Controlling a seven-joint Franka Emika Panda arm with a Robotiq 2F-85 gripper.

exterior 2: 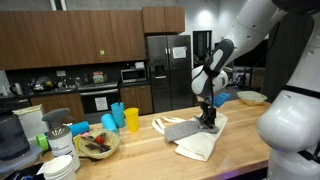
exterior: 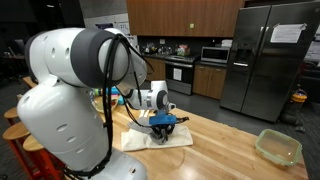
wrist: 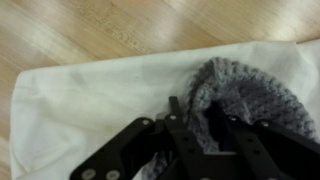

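Hovering low | gripper (wrist: 200, 115) jaws narrow over grey knit (wrist: 250, 85); fingertips hidden, grip unclear | white cloth (wrist: 90, 100) underneath, edges cropped

Even indoor light from above filled the kitchen, leaving a soft sheen on the refrigerator (exterior: 270, 60) and the wooden countertop (exterior 2: 150, 150). The wrist view was blurred, and the gripper (wrist: 203, 120) close to the lens was dark and out of focus.

gripper (exterior: 164, 123) low over white cloth (exterior: 146, 139) on wooden counter (exterior: 222, 138), clear container (exterior: 278, 147) well apart
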